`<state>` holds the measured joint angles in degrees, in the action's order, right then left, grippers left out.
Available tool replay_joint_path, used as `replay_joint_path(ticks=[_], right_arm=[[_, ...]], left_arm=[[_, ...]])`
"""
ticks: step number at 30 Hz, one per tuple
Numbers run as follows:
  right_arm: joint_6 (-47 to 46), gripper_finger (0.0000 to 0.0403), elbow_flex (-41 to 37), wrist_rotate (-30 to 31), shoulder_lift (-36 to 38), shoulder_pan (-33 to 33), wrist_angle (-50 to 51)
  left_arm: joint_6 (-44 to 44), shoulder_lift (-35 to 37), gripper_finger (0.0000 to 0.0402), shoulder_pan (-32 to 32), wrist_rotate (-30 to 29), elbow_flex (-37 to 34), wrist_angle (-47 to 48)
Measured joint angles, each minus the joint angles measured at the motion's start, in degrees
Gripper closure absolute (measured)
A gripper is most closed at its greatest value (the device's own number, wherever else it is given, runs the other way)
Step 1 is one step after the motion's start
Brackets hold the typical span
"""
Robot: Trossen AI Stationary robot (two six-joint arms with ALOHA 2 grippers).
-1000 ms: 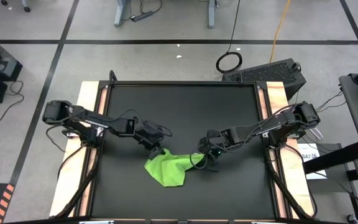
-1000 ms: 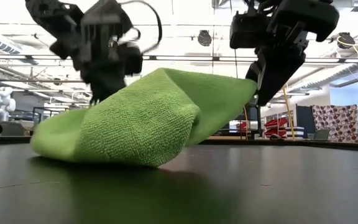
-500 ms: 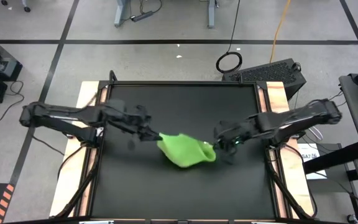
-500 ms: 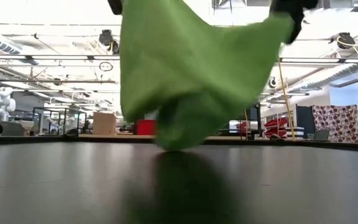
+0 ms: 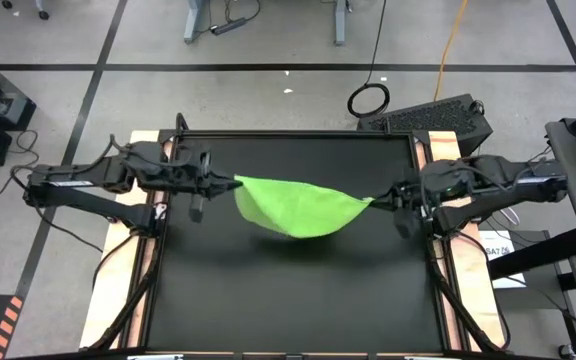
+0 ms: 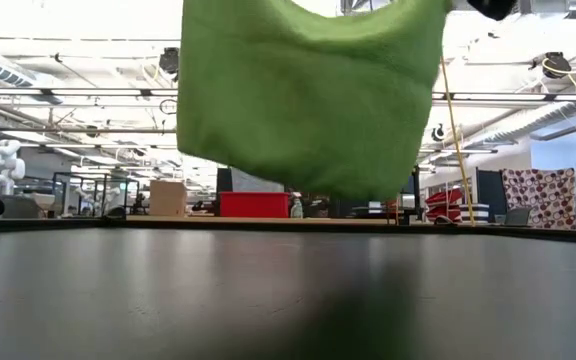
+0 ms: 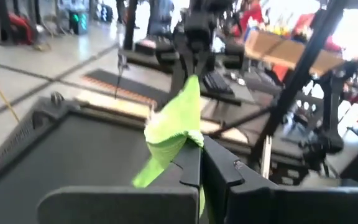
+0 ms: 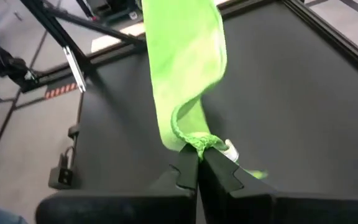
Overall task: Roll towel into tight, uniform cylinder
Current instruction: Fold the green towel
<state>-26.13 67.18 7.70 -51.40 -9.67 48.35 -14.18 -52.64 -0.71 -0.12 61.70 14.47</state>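
- High view: the towel (image 5: 298, 207) is hanging stretched in the air over the middle of the desk (image 5: 298, 290), nearer the far edge than the near one. The left tool (image 5: 230, 184) is pinching one corner, the right tool (image 5: 380, 200) is pinching the opposite one. No roll is showing yet; the cloth is sagging between the two grips like a hammock.
- Low view: the towel (image 6: 308, 95) is dangling clear of the desk top, its bottom edge touching nothing. Judging from this, the rolling itself is not begun: the cloth is yet to be laid flat and wound up.
- Left wrist view: the left tool (image 7: 199, 155) is clamping shut on a bunched corner of the towel (image 7: 176, 127), the fingers pressed together with fabric between them.
- Right wrist view: the right tool (image 8: 197, 163) is squeezing tight on the other corner, the towel (image 8: 182, 68) running away from it as a narrow, partly twisted band.
- Count: one towel, two tools, one desk, and zero finished cylinders.
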Motion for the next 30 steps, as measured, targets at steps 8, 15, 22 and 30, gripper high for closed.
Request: replay_joint_path(ticks=[8, 15, 22, 30], right_arm=[[3.28, 0.0403, 0.15, 0.02, 0.48, 2.07, 2.73], [2.96, 0.0403, 0.15, -0.54, 1.58, 2.21, 8.35], [0.87, 0.0403, 0.15, -0.28, 3.17, 2.21, 5.06], [5.08, 0.0403, 0.15, -1.74, 3.19, 2.54, -0.14]], left_arm=[[-3.37, -0.66, 0.04, -0.1, 1.51, 1.75, -1.95], [-4.61, -0.66, 0.04, -0.07, 1.29, 1.89, 4.81], [2.67, -0.48, 0.04, -0.07, 4.88, 1.87, 13.16], [15.09, -0.46, 0.04, 0.02, 6.8, 1.87, 14.95]])
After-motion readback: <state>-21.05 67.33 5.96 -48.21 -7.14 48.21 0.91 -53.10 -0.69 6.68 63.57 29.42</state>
